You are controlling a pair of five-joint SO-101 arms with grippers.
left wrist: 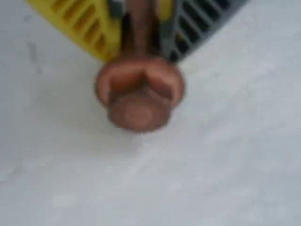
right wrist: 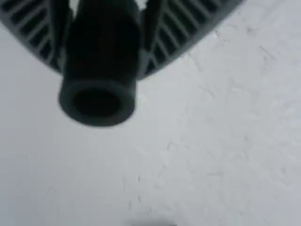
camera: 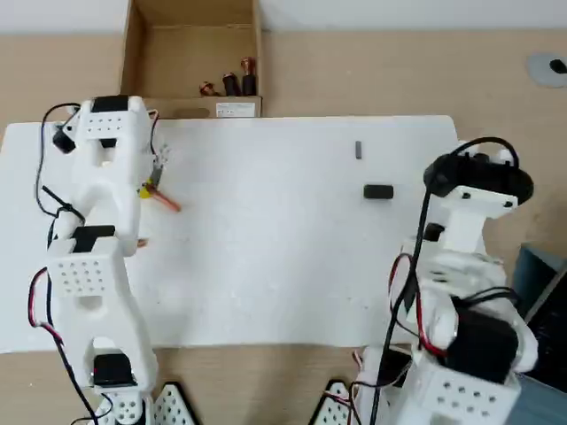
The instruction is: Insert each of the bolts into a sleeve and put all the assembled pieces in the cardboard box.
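Lying in the cardboard box (camera: 133, 53) are finished pieces (camera: 232, 84); left claw (left wrist: 141, 28) clamps a bolt (left wrist: 139, 94), right claw (right wrist: 103, 28) a sleeve (right wrist: 99, 84), not yet joined.

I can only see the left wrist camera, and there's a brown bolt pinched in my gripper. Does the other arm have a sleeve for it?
Observer: Yes. The right gripper is shut on a black sleeve, with its open end sticking out.
Operator: Is it close to my bolt?
Observer: No. From above, your bolt is at one end of the white mat and the right arm is at the other.
Operator: Is anything in the box yet?
Observer: Yes. The cardboard box has copper and black pieces by the wall nearest the mat.
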